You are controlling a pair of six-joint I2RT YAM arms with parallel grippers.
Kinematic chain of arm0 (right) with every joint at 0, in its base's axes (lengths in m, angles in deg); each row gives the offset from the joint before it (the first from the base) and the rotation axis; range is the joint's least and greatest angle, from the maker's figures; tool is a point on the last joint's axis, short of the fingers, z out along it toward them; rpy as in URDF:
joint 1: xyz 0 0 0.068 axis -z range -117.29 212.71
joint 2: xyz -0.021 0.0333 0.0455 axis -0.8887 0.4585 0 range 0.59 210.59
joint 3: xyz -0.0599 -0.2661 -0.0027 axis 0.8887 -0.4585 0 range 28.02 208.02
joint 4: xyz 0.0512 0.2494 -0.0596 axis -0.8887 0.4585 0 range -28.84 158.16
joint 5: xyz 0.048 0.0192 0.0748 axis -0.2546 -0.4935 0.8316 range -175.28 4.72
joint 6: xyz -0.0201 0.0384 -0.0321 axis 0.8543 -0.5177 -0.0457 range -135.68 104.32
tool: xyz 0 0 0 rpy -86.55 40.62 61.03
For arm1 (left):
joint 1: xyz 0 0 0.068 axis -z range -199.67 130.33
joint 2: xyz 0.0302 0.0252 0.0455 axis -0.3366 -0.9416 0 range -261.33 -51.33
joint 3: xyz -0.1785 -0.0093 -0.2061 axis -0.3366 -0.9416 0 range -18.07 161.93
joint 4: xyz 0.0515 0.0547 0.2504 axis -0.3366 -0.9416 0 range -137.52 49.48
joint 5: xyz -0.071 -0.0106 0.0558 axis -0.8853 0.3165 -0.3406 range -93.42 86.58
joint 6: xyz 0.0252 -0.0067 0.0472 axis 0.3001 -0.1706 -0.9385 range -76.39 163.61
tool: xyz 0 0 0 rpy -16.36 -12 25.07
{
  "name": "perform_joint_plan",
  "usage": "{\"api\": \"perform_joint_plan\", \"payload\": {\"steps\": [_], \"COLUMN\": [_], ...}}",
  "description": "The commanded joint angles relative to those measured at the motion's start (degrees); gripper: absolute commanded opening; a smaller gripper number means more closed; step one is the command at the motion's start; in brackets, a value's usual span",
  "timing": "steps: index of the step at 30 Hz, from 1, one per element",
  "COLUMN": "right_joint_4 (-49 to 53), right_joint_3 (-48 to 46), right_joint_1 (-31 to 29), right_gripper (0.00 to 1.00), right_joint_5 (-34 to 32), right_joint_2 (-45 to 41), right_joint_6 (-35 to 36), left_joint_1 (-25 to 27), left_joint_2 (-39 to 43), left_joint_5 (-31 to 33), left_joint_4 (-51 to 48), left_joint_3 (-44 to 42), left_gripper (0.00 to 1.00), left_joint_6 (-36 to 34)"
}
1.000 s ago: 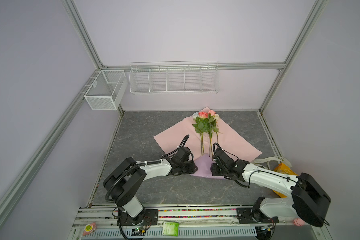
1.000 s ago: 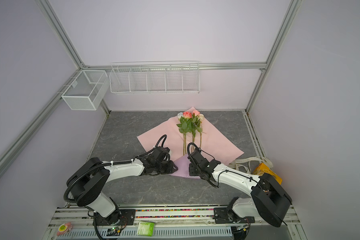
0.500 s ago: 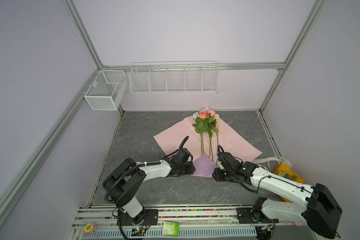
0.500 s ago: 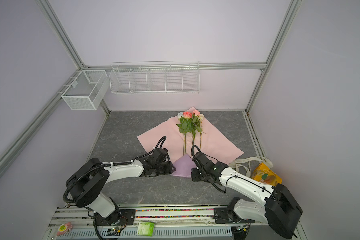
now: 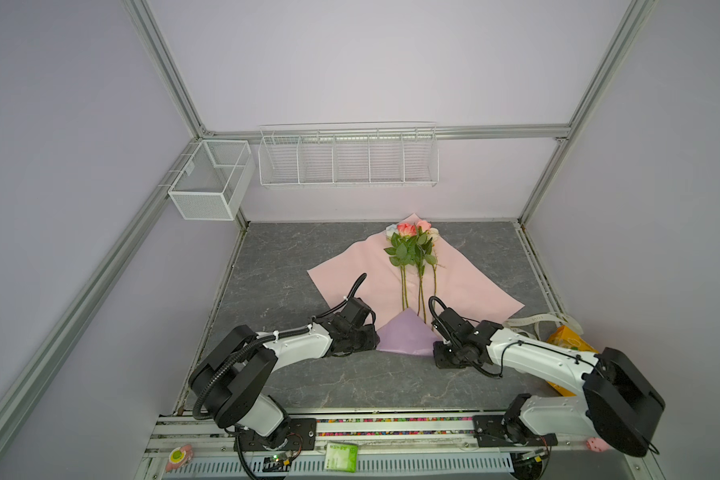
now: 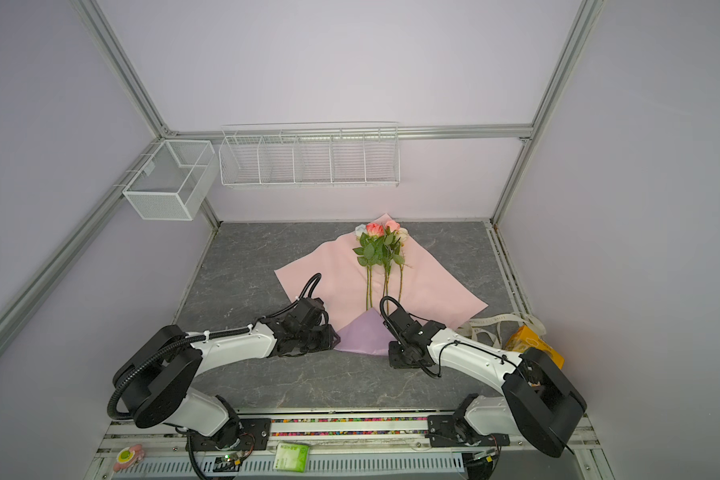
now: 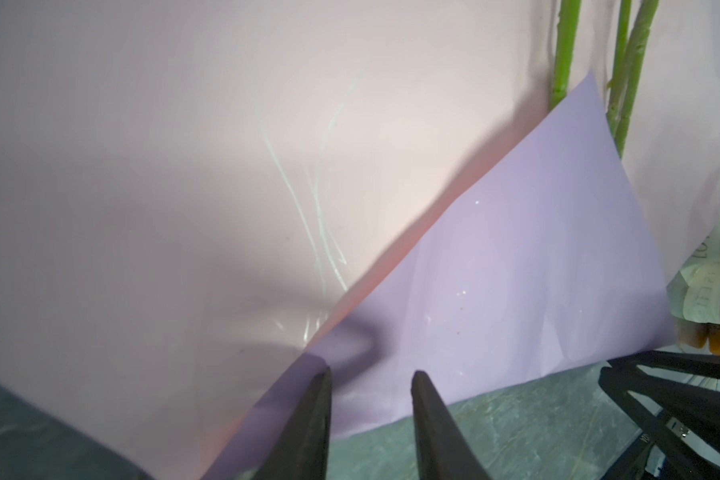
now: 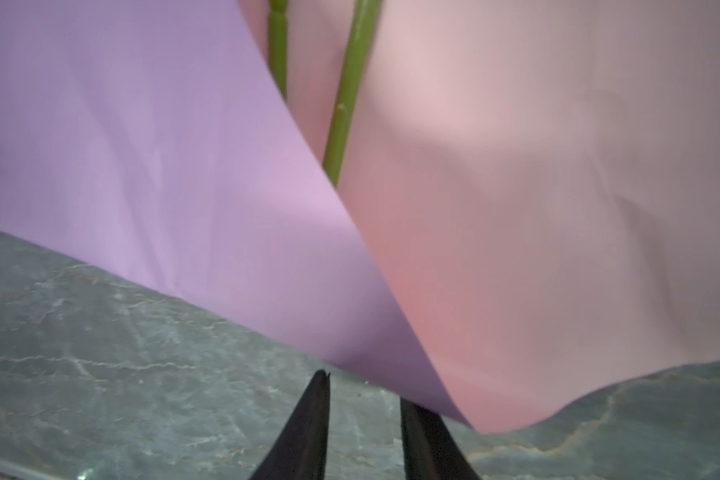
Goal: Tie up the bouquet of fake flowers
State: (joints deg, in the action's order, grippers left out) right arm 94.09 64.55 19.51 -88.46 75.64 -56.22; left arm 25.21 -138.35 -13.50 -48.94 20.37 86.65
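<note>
Left gripper (image 7: 371, 372) and right gripper (image 8: 363, 388) part-open (both empty): flatten the lilac-backed pink paper fold (image 5: 404, 336) over green fake-rose stems (image 8: 348, 95).

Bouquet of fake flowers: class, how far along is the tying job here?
Done: the bouquet lies on the pink sheet, whose near corner is folded over the stem ends. In hand: left tool and right tool, jaws apart, sit at either end of that fold. To do: wrapping the sides and tying; the ribbon lies loose beside the sheet.

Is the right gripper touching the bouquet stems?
Apart. In the right wrist view the right gripper sits at the paper edge, short of the bouquet stems.
</note>
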Motion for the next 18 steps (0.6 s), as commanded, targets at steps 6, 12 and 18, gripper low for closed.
{"api": "perform_joint_plan", "payload": {"steps": [6,12,18], "right_joint_4": [-2.86,-1.20,-0.60], "right_joint_3": [0.93,3.59,2.50], "right_joint_1": [0.51,0.63,0.77], "right_gripper": [0.32,0.24,0.22], "right_joint_5": [4.73,2.48,-3.42], "right_joint_2": [-6.54,-0.72,5.81], "right_joint_6": [0.43,0.16,-2.06], "left_joint_1": [-1.20,-1.22,-1.25], "left_joint_2": [0.72,-0.13,-2.02], "left_joint_5": [1.57,1.47,1.37], "left_joint_4": [-3.22,-2.32,-2.69], "left_joint_3": [-2.31,-2.75,-2.15], "left_gripper": [0.34,0.33,0.31], "left_joint_6": [-1.65,-1.37,-1.91]}}
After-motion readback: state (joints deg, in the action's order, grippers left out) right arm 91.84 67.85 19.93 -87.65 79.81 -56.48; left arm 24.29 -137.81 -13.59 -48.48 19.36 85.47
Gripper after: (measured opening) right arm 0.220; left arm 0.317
